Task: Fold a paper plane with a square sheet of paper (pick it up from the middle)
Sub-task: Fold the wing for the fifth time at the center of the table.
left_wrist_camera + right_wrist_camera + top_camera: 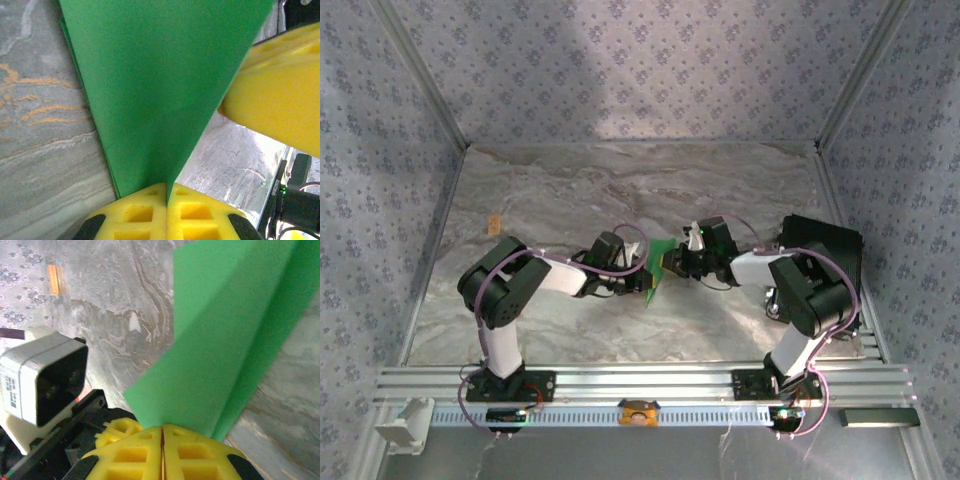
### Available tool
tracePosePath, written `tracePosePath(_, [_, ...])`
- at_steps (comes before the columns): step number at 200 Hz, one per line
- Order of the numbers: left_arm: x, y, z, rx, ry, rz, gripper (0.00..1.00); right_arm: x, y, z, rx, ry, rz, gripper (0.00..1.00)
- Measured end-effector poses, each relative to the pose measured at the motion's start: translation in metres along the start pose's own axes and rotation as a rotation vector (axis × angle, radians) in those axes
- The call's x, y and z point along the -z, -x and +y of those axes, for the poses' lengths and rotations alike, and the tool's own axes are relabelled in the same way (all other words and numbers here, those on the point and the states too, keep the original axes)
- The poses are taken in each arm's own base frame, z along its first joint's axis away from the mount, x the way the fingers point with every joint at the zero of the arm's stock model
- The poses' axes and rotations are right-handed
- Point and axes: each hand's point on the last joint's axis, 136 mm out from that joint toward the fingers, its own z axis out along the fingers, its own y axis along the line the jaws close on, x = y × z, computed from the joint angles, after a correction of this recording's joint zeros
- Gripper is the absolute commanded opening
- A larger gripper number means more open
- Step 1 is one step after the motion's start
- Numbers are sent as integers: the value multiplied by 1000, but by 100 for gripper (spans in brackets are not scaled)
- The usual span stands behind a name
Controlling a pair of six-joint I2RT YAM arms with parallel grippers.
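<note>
Mid-frame, the left hand (166,200) pinches and the right hand (162,439) touches the green paper (659,272). It shows creases, but folding seems only partway done.

No text clear enough to read anywhere. Small dark print on a sticker (11,390) at the side of the white camera housing (47,372), too blurred to make out. Pale lettering running up a black part (275,189) at the lower right of the left wrist view, too small to read.
</note>
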Motion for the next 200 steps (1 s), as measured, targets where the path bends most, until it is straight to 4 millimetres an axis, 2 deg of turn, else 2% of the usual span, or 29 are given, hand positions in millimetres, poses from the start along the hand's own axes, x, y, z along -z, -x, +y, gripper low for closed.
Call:
tracePosePath(72, [0,1,0,21,-6,-9,3,-12,8,-6,-22,13,28,11])
tracePosePath(200, [0,2,1,71,-1,-17,2,-19,17,-14,-43,25,42,12])
